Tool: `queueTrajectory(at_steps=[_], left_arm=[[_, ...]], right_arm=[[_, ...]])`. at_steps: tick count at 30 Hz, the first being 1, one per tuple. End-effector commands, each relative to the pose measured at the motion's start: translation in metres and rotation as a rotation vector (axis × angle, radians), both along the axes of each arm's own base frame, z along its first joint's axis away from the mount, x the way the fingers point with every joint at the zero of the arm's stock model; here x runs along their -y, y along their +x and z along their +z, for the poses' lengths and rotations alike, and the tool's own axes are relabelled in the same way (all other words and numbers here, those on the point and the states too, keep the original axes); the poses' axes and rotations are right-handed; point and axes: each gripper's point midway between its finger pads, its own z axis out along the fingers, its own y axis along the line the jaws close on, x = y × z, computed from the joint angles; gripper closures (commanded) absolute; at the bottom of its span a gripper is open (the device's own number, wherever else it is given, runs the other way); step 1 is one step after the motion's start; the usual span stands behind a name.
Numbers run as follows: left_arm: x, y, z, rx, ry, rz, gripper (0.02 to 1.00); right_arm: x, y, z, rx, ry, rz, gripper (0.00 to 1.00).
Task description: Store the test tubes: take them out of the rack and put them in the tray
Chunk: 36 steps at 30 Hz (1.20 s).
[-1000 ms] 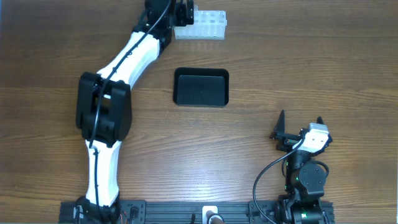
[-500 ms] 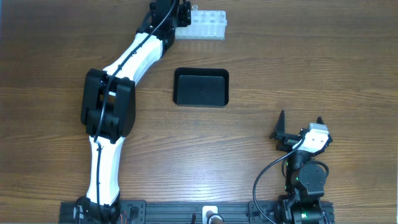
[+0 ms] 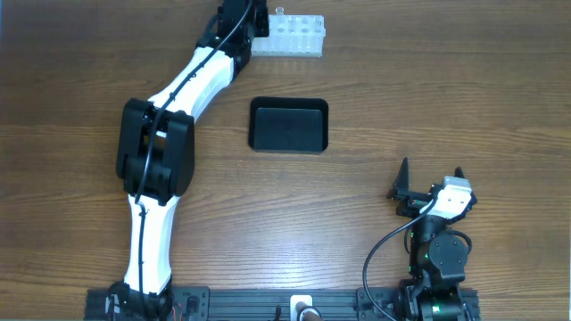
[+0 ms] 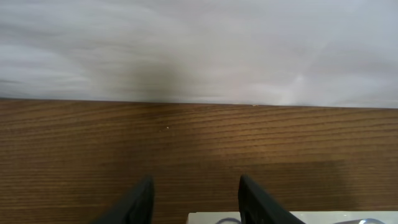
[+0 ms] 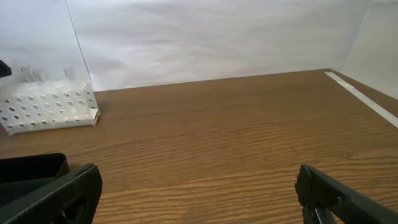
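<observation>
A white perforated test tube rack [image 3: 287,37] stands at the table's far edge, seen also in the right wrist view as the rack [image 5: 51,106] with a few clear tubes [image 5: 28,74] upright in it. The black tray [image 3: 288,125] lies empty nearer the middle. My left gripper [image 3: 260,18] hangs at the rack's left end; in its own view the left gripper [image 4: 196,205] is open over bare wood, with the rack's corner [image 4: 280,218] beside one finger. My right gripper [image 3: 426,183] rests open at the near right, far from both.
A white wall [image 4: 199,43] rises just behind the table's far edge, close to the left gripper. Bare wood [image 3: 446,89] spreads right of the tray and rack. The tray's dark rim [image 5: 31,167] shows ahead of the right gripper [image 5: 199,199].
The left arm's elbow shifted slightly right and up, and its gripper partly closed by the rack's left end. The right arm stayed still.
</observation>
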Motion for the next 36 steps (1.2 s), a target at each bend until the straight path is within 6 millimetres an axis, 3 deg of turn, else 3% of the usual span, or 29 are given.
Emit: queueTrajectory(at_steps=[1, 10, 15, 25, 31, 36], left_arm=[[0.006, 0.004, -0.003, 0.007, -0.003, -0.007, 0.584], [0.012, 0.003, -0.010, -0.006, -0.010, -0.029, 0.603], [0.012, 0.003, -0.013, -0.011, -0.011, -0.032, 0.695], [0.018, 0.002, -0.016, -0.016, -0.013, -0.045, 0.715], [0.018, 0.002, -0.016, -0.011, -0.014, -0.045, 0.840], [0.018, 0.003, -0.015, -0.007, -0.016, -0.045, 0.842]], right_arm=[[0.003, -0.001, -0.001, 0.002, 0.004, -0.018, 0.007], [0.003, -0.001, -0.001, 0.002, 0.004, -0.018, 0.007], [0.003, -0.001, -0.001, 0.002, 0.004, -0.018, 0.009], [0.003, -0.001, -0.001, 0.003, 0.005, -0.018, 0.009], [0.003, -0.001, -0.001, 0.003, 0.005, -0.018, 0.009], [0.003, -0.001, -0.001, 0.002, 0.004, -0.018, 0.009]])
